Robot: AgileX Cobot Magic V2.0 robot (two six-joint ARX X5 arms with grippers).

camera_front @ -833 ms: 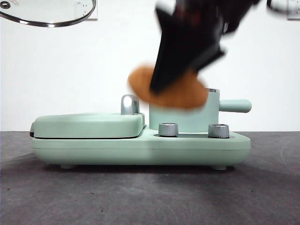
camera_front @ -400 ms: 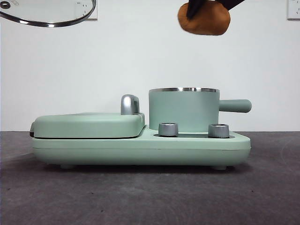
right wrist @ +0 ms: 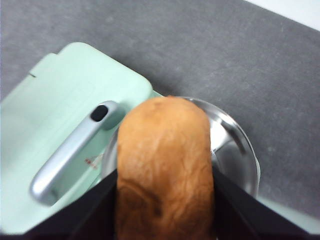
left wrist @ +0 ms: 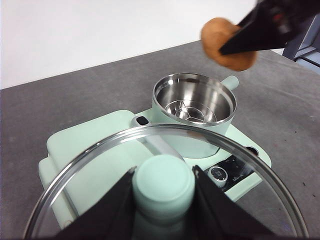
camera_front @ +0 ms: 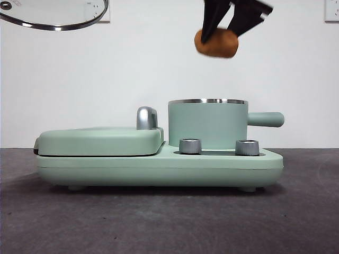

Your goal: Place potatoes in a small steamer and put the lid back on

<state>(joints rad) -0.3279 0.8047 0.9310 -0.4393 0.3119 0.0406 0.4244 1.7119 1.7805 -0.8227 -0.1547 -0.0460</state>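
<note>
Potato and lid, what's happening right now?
Right gripper holds potato high above open steamer. Left gripper holds lid aloft by its knob. Nothing blocking the pot.

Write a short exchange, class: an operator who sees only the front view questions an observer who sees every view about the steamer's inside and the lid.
Operator: Is anything inside the steamer?
Observer: No. The left wrist view shows the small steamer holding only bare steel.
Operator: Which arm has the potato?
Observer: The right tool clamps the potato above the steamer's opening.
Operator: What holds the lid?
Observer: The left tool grips the lid by its knob.
</note>
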